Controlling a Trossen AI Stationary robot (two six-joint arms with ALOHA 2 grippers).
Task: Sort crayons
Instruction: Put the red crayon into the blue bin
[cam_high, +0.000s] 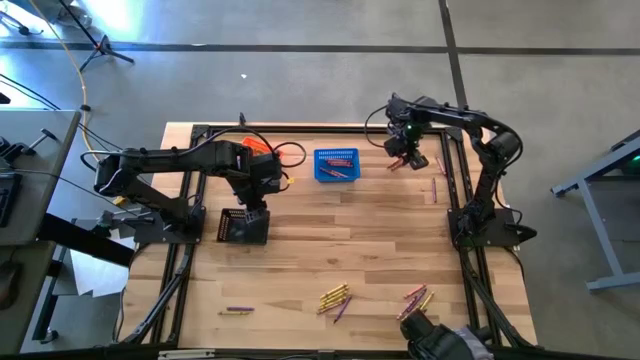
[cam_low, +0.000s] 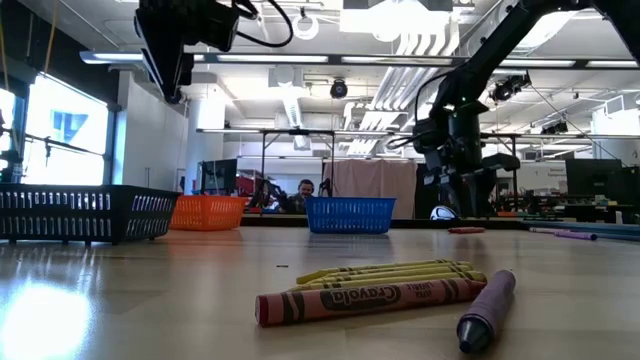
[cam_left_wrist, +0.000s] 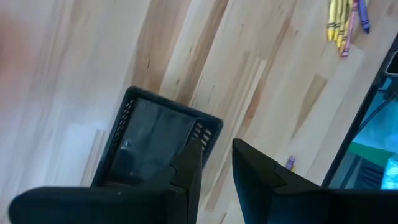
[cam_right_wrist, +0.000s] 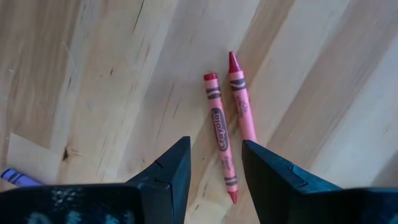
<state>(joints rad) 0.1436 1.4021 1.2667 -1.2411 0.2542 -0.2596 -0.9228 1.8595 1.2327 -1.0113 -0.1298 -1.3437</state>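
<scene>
Hovering my right end effector (cam_right_wrist: 214, 165), fingers spread and empty, over two red crayons (cam_right_wrist: 230, 124) on the far right of the table (cam_high: 300, 250), I risk pinching both because they lie almost touching. My left end effector (cam_left_wrist: 216, 165), slightly parted and empty, hangs above the black basket (cam_left_wrist: 155, 134). More crayons (cam_low: 385, 290) lie near; one reads "Crayola".

Three baskets (cam_high: 336, 165) line the surface (cam_high: 330, 260) toward 12 o'clock; loose crayons (cam_high: 335, 298) lie scattered toward 6 o'clock.
</scene>
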